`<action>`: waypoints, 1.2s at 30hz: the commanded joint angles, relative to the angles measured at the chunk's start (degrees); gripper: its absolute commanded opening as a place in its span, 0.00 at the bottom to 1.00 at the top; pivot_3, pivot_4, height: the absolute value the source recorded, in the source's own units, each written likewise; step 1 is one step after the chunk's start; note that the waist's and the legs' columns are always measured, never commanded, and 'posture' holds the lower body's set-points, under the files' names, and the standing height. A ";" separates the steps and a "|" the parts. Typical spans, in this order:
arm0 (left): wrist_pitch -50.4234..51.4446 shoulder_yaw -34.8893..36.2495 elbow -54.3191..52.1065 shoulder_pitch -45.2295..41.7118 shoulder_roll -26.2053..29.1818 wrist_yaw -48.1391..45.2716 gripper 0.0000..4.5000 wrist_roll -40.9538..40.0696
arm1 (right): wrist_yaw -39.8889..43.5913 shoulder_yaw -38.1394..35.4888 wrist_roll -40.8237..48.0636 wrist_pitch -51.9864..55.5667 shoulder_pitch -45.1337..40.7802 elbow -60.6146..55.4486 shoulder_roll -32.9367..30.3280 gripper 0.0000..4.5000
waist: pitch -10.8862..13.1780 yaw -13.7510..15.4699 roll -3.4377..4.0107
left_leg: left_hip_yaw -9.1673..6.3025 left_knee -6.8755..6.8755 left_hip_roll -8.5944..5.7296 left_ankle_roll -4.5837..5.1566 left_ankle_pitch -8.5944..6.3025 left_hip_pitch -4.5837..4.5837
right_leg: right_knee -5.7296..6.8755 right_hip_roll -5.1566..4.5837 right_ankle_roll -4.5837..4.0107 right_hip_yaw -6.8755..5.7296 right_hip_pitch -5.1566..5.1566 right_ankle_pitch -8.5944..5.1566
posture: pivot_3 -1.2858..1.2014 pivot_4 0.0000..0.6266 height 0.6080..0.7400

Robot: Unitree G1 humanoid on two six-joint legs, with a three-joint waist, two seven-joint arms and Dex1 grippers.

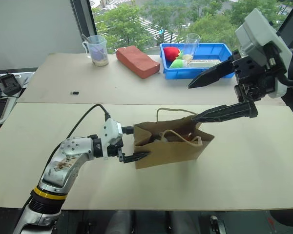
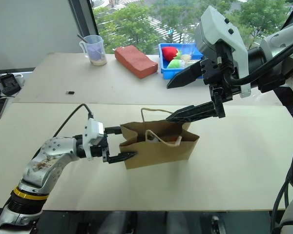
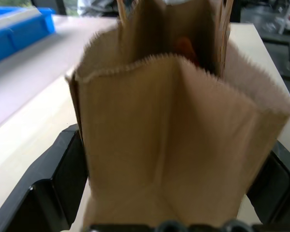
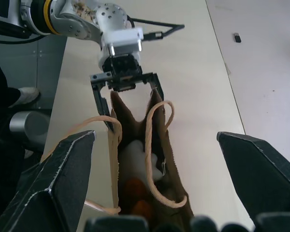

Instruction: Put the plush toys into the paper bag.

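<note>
The brown paper bag [image 1: 171,148] stands upright near the middle of the front table, its mouth open and its cord handles loose. Inside it, in the right wrist view, lie a white plush toy [image 4: 133,154] and under it an orange-brown plush toy [image 4: 135,191], mostly hidden. My left gripper [image 1: 139,142] is level at the bag's left end, open, one finger along each side of that end. My right gripper [image 1: 191,102] hangs open above the bag's right part, slanting left and down across the mouth, with nothing between its fingers.
On the far table stand a blue bin [image 1: 219,48] holding red and green soft items, a reddish-brown block [image 1: 138,61] and a clear measuring cup [image 1: 96,50]. A small black object [image 1: 74,92] lies near the seam between the tables. A black device [image 1: 10,83] sits at the far left.
</note>
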 commanded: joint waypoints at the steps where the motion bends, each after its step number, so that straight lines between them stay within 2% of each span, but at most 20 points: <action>1: -2.85 -0.17 1.13 -1.35 -1.09 -0.28 0.69 1.20 | -0.42 -1.47 0.59 0.07 -1.26 -0.93 -0.17 1.00 | 0.00 0.02 0.00 | 0.00 0.01 0.00 0.00 0.00 0.00 | 0.00 0.00 0.00 0.00 0.00 0.00 | 0.52 0.24 1.00; 7: -3.10 -0.41 3.68 -2.92 -2.45 -1.03 0.04 1.20 | -1.22 -1.82 0.48 -0.30 0.73 -1.80 -0.57 1.00 | 0.00 0.06 0.00 | -0.01 0.00 0.00 0.00 0.00 -0.01 | 0.00 -0.01 0.00 0.00 0.00 0.00 | 0.52 0.24 1.00; 8: -2.97 -0.33 4.11 -3.54 -2.68 -1.57 0.00 0.76 | -1.31 -2.03 0.57 -0.30 1.41 -2.14 -0.85 1.00 | 0.00 0.12 0.00 | -0.01 0.01 0.00 0.00 0.00 0.00 | 0.00 -0.01 0.01 0.00 0.00 0.00 | 0.52 0.24 1.00; 11: -1.13 0.25 4.82 -5.15 -2.28 -4.38 0.00 -1.52 | -1.32 -2.89 1.18 0.24 2.46 -2.75 -1.81 1.00 | 0.00 0.08 0.00 | -0.01 0.04 -0.01 0.01 0.00 -0.03 | 0.00 -0.02 0.02 0.00 0.00 0.01 | 0.52 0.24 1.00; 15: -3.14 -0.09 13.31 -13.26 0.07 -13.94 0.00 -1.65 | -0.80 -5.89 3.09 3.44 1.69 -1.13 -5.55 1.00 | 0.00 0.25 0.00 | -0.07 0.06 -0.01 0.00 0.01 -0.11 | 0.03 0.02 0.02 -0.11 -0.06 0.01 | 0.52 0.24 1.00; 21: -13.44 -2.43 29.23 -19.68 -4.60 -19.47 0.00 2.82 | -3.12 -7.35 4.18 6.04 1.44 -1.58 -7.21 1.00 | -0.01 -0.09 0.01 | 0.05 0.07 -0.04 0.04 -0.02 -0.05 | -0.02 -0.02 0.02 -0.11 0.02 0.01 | 0.52 0.24 1.00; 27: -17.76 -1.92 35.55 -22.19 -7.11 -21.01 0.00 4.67 | -4.50 -8.29 5.46 6.84 3.01 -2.56 -8.58 1.00 | -0.01 0.00 0.01 | 0.03 0.07 0.01 0.04 -0.02 -0.17 | 0.04 0.04 0.03 -0.12 -0.15 0.01 | 0.52 0.24 1.00; 30: -17.45 -1.09 35.63 -22.67 -6.36 -21.36 0.20 4.51 | -5.04 -8.33 5.72 6.54 3.45 -2.57 -8.68 1.00 | -0.01 -0.03 0.01 | 0.07 0.07 0.00 0.05 -0.02 -0.16 | 0.03 0.00 0.04 -0.10 -0.13 0.02 | 0.52 0.24 1.00; 33: -12.64 0.71 29.77 -21.93 -3.73 -20.94 0.51 2.56 | -5.70 -8.86 5.37 6.00 4.77 -2.32 -8.90 1.00 | -0.01 -0.03 0.01 | 0.06 0.10 0.00 0.05 -0.02 -0.17 | 0.03 0.00 0.05 -0.09 -0.13 0.03 | 0.52 0.24 1.00; 36: -2.56 4.19 19.85 -20.53 1.44 -18.04 0.84 -0.90 | -6.12 -11.26 4.48 4.66 9.73 -1.87 -10.61 1.00 | -0.01 -0.06 0.01 | 0.02 0.09 0.04 0.05 -0.02 -0.21 | 0.14 0.01 0.05 -0.09 -0.16 0.03 | 0.52 0.24 1.00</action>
